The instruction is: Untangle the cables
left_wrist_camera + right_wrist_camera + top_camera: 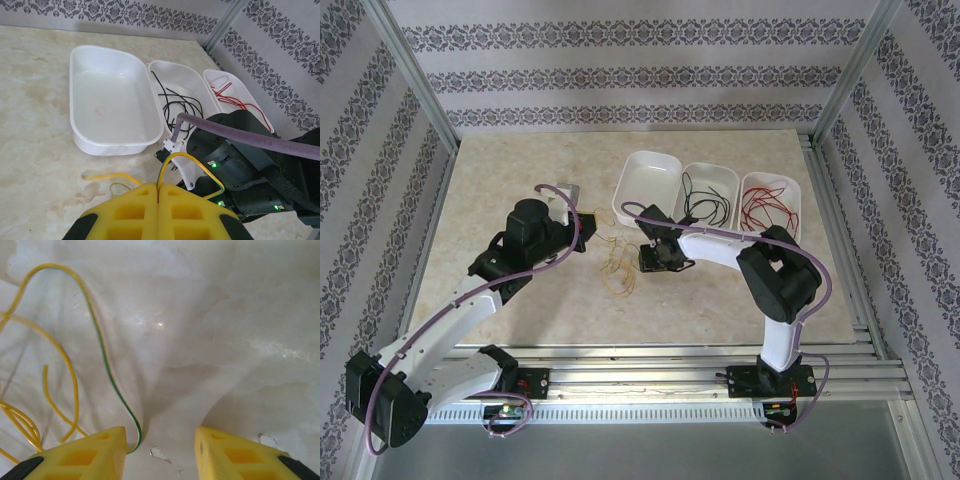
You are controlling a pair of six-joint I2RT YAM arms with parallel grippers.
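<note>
Empty tray [648, 190]: likely kept for yellow. In front of it, left gripper [158, 190] pressed together on a strand [172, 157], probably anchoring it. Right gripper [159, 440] jaws spread beside a strand, poised to pinch. Yellow cables [617, 270] tangled in front. Black cables [705, 200] and red cables [768, 203] lie sorted to its right.

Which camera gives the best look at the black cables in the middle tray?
The left wrist view: the black cables lie close and clear in the middle tray. The top external view shows them small and distant.
</note>
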